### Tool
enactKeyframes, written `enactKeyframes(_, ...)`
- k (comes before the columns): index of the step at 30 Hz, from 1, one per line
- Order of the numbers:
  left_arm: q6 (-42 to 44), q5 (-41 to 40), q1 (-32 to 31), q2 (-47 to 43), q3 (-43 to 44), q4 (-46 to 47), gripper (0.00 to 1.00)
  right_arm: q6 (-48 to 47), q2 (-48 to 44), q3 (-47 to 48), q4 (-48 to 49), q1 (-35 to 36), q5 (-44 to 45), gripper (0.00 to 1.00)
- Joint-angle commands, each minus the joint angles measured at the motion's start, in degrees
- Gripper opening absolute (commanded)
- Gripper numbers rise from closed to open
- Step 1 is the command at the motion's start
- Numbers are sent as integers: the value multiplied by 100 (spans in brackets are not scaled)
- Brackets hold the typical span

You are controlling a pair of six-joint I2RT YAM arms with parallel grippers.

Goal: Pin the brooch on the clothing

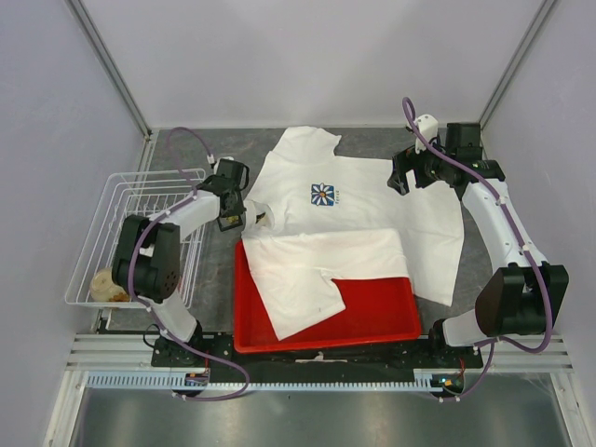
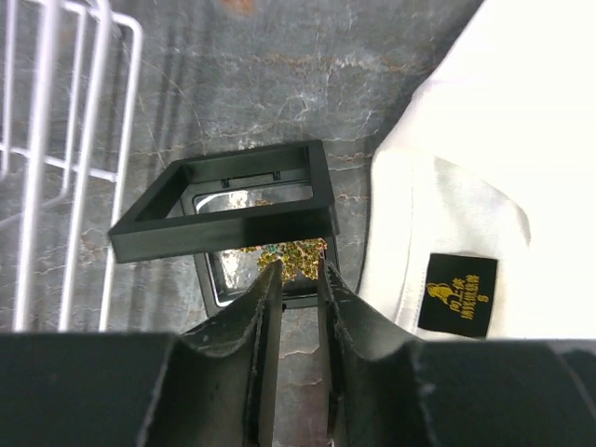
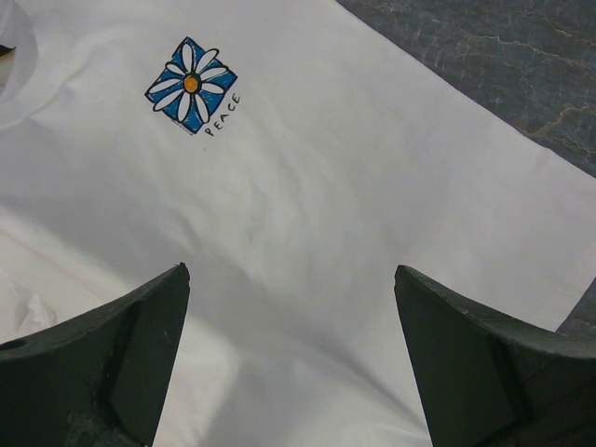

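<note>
A: Left pincer (image 2: 298, 272): jaws standing narrow, tips reaching into the open black case (image 2: 223, 200), right at the brooch (image 2: 291, 251). Whether they are gripping it, I cannot tell.

B: Brooch, location?

A: Lying in that case, toward the table's (image 1: 219, 275) left edge, between the basket (image 1: 140, 191) and the shirt's (image 1: 372, 200) collar.

B: Handling?

A: Looking tiny, light, hard and glittery, so likely to slip or flick out under a skewed pinch. I am judging its outer rim the place to take hold.

B: Right pincer (image 3: 291, 272)?

A: Hanging wide apart over the shirt near the daisy print (image 3: 191, 84), holding nothing. The shirt is lying soft and limp, partly draping over the red tray (image 1: 372, 317). It will probably bunch under the pin unless held flat.
</note>
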Motion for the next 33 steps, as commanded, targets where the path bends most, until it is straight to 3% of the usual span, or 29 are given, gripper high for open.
enactKeyframes(1,191,-237,-18,-506,-55,166,27,128,-128,-18,251,15,-156,98)
enactKeyframes(5,261,-193,-18,-401,-12,26,53,128,-190,-44,243,15,-156,98)
enactKeyframes(17,156,-228,-18,240,216,0,69,49,-234,-88,225,6,-77,98)
enactKeyframes(26,51,-167,8,610,489,-246,70,31,-172,-79,234,15,-50,98)
enactKeyframes(30,-2,-79,8,733,586,-308,64,14,-181,-88,234,15,-33,98)
enactKeyframes(33,6,-44,17,768,630,-317,55,-4,-207,-88,234,15,11,98)
